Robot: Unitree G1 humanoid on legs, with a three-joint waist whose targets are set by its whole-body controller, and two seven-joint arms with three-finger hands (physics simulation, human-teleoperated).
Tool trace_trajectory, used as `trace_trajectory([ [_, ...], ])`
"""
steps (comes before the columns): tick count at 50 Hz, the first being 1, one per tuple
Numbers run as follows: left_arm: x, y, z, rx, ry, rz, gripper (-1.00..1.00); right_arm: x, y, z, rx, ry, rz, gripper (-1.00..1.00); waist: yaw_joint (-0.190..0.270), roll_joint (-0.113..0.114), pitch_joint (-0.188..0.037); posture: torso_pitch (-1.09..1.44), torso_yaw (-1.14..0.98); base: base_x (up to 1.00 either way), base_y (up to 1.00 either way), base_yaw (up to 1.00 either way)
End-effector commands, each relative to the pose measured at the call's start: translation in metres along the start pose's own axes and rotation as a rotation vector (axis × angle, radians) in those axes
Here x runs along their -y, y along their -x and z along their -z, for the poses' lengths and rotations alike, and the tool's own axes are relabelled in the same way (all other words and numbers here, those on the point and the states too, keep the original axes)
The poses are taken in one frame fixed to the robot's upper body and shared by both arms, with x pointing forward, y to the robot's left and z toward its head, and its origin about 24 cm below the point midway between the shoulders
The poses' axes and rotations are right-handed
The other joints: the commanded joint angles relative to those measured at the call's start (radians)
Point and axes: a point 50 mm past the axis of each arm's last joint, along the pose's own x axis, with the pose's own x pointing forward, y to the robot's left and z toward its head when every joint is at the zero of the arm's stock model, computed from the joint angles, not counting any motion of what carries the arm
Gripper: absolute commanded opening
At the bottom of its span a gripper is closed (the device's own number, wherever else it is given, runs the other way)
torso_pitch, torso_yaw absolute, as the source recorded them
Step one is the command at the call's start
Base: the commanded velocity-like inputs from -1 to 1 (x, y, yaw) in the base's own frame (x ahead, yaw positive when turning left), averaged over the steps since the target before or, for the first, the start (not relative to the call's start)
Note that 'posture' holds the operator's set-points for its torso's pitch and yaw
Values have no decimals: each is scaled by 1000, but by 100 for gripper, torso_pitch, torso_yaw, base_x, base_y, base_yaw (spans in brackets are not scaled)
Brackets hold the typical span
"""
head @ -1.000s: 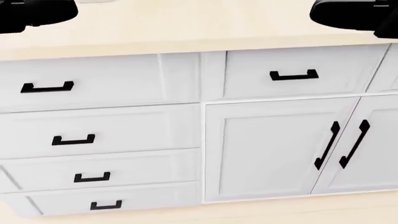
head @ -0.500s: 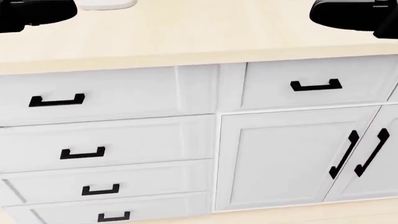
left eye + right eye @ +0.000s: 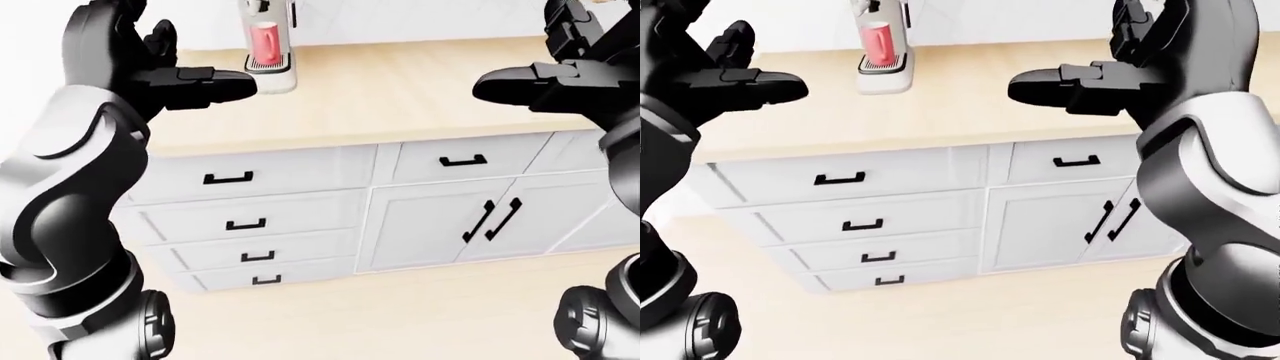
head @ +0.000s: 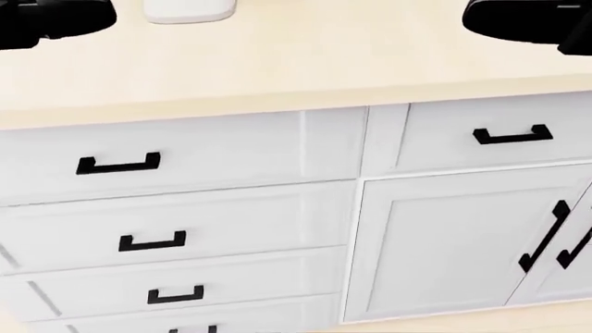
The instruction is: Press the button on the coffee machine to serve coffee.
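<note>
A long counter point(image 3: 400, 90) with a pale wooden top runs across the room, and a white wall point(image 3: 420, 19) stands along its far edge. Under its near edge are white drawers point(image 3: 240, 217) with black handles point(image 3: 228, 178), and toward the right end two cabinet doors point(image 3: 450, 225). The floor point(image 3: 380, 315) is light wood, evenly lit.

Kitchen, wooden counter point(image 3: 400, 90), white drawers point(image 3: 240, 217), coffee machine point(image 3: 270, 45)

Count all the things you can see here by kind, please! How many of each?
Coffee machine: 1
Red cup: 1
Drawers, first: 5
Cupboard doors, first: 2
Robot hands, left hand and right hand: 2
Total: 11
</note>
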Motion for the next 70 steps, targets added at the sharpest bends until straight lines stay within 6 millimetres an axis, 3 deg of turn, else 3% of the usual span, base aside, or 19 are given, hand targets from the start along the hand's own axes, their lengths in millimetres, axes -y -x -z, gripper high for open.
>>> trace_trajectory([
  [1,-4,1,-12,67,4,-19,100,0,1,-10,55,-11,-3,100,3,2,-19,0,0,5,25,0],
  [3,-4,2,-12,67,3,-19,100,0,1,-9,54,-11,-3,100,1,83,-43,0,0,5,26,0],
  [4,-4,2,-12,67,2,-19,100,-1,1,-9,55,-10,-3,100,4,35,-32,0,0,5,27,0],
  [12,-4,2,-13,67,2,-19,100,-1,2,-10,55,-12,-3,100,10,-27,-20,0,0,5,30,0],
  [16,-3,3,-14,68,3,-19,100,0,2,-11,57,-13,-3,100,16,-109,-32,0,0,5,29,0],
  [17,-3,3,-14,68,3,-19,100,0,2,-10,56,-13,-3,100,6,-67,-23,0,0,5,30,0],
  [19,-3,3,-14,68,3,-19,100,0,2,-10,56,-13,-3,100,11,-90,-33,0,0,5,30,0],
  [25,-3,2,-14,66,3,-19,100,0,2,-10,56,-14,-1,100,8,-36,-19,0,0,4,30,0],
  [29,-4,2,-13,67,5,-20,100,0,2,-10,55,-14,-1,100,-6,87,-66,0,0,5,29,0],
  [31,-4,2,-12,66,5,-20,100,0,2,-9,54,-15,-2,100,7,50,-22,0,0,4,30,0],
  [40,-4,2,-14,67,5,-21,100,-1,1,-9,55,-14,-4,100,8,-42,-18,0,0,5,28,0],
  [43,-4,2,-13,66,4,-20,100,-1,2,-10,56,-13,-5,100,13,-105,-30,0,0,5,27,0],
  [44,-3,2,-13,67,4,-20,100,-1,2,-11,56,-13,-5,100,5,-66,-24,0,0,5,27,0],
  [49,-3,2,-13,67,4,-19,100,-1,2,-10,59,-15,-5,100,12,-68,-37,0,0,8,23,0],
  [52,-3,2,-13,67,4,-19,100,-1,2,-10,58,-14,-5,100,-1,-3,-3,0,0,16,11,0],
  [54,-3,2,-13,67,4,-19,100,-1,2,-10,59,-14,-5,100,-3,80,-27,0,0,16,11,0],
  [55,-3,2,-14,67,5,-20,100,-1,2,-10,58,-14,-5,100,5,42,-17,0,0,15,11,0],
  [67,-3,2,-14,68,6,-19,100,-1,2,-10,61,-14,-8,100,21,-42,-12,0,0,17,6,0],
  [70,-3,2,-13,68,5,-18,100,-1,2,-10,62,-15,-8,100,28,-112,-26,0,0,22,0,0],
])
